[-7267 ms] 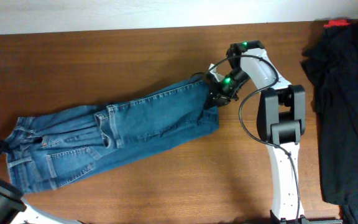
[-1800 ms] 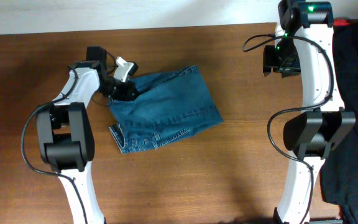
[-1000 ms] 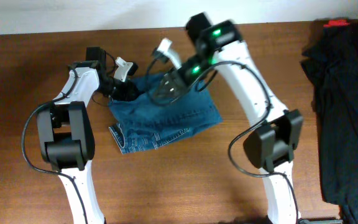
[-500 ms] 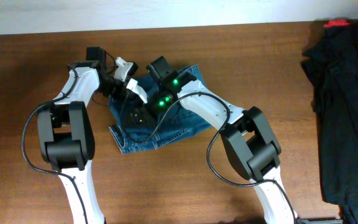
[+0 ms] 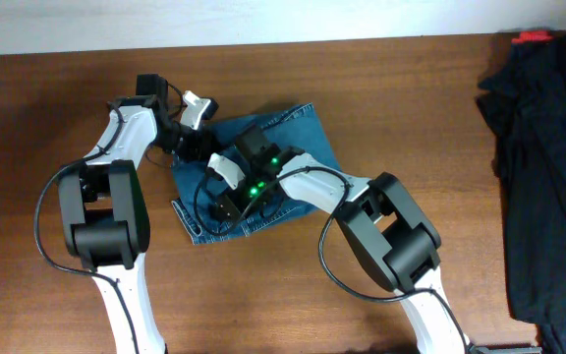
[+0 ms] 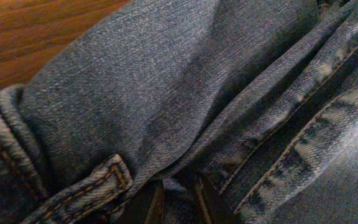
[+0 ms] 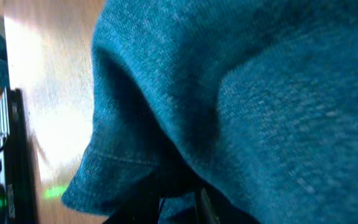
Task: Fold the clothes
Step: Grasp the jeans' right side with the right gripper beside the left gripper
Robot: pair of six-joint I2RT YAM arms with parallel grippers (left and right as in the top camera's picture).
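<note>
The jeans (image 5: 303, 147) lie as a compact blue denim bundle on the wooden table, left of centre. My left gripper (image 5: 202, 146) sits at the bundle's upper left corner. In the left wrist view denim (image 6: 166, 81) with tan stitching fills the frame, and that gripper (image 6: 176, 205) is partly open at a fold of it. My right gripper (image 5: 222, 202) reaches across the bundle to its lower left part. In the right wrist view a hanging fold of denim (image 7: 260, 93) covers most of the frame, and cloth sits between the nearly closed jaws of the right gripper (image 7: 180, 208).
A heap of black clothing (image 5: 543, 167) fills the right edge of the table, with a small red object (image 5: 534, 36) behind it. Bare wood (image 5: 47, 128) surrounds the bundle. A white wall runs along the far edge.
My right arm swept from the right end of the jeans to the bundle's lower left part. The left arm moved too and its gripper closed most of the way. The jeans went from stretched out to folded into a compact bundle.
</note>
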